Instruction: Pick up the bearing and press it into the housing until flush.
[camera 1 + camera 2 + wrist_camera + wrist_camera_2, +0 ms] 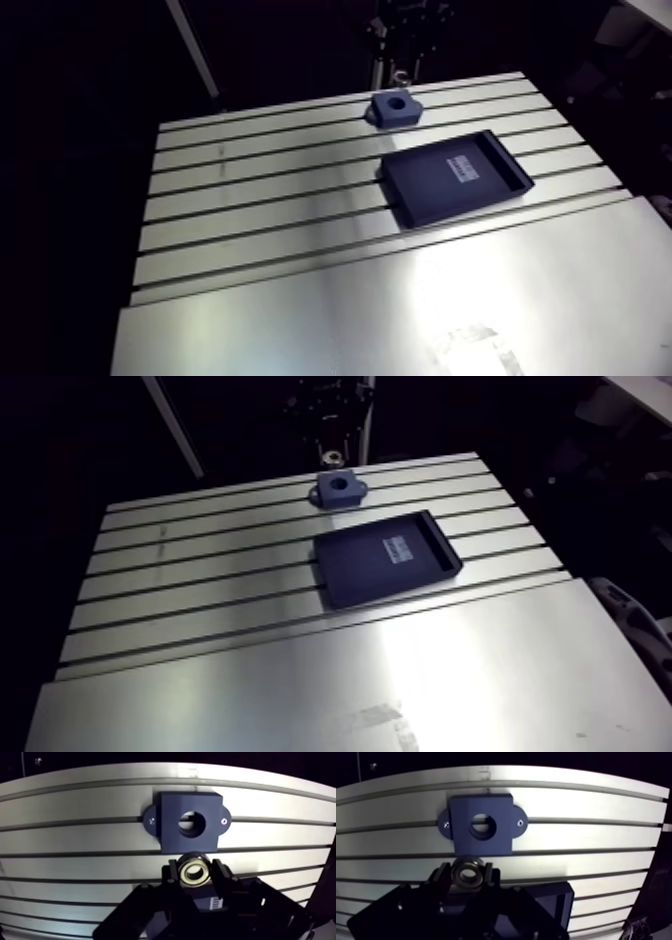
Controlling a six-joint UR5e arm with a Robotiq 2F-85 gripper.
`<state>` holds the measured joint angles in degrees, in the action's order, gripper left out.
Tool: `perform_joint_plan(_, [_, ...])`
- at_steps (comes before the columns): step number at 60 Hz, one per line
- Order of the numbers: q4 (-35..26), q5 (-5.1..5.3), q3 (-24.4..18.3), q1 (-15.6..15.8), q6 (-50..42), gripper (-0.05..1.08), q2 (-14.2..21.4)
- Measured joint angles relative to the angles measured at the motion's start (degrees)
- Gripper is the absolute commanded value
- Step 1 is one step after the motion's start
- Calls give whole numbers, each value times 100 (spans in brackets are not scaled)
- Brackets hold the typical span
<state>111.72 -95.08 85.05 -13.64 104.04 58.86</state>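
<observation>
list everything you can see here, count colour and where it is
table: one, silver aluminium with dark slots, under everything
housing: one, dark blue block with an open round bore and two screwed ears, on the table near its far edge, just ahead of the gripper
tray: one, dark, shallow, pale label inside, on the table beside the housing, apart from it
bearing: one, metallic ring, held above the table, not yet in the housing
gripper: one, black, its two fingers shut on the bearing
</observation>
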Motion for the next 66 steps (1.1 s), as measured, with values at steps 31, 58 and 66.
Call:
perform_joint_plan(31, [144,21,-106,-84,52,72,-297])
perform_joint_plan(58, [194,29,-249,-94,63,72,-507])
perform_joint_plan(66, [209,29,-257,-93,62,72,-520])
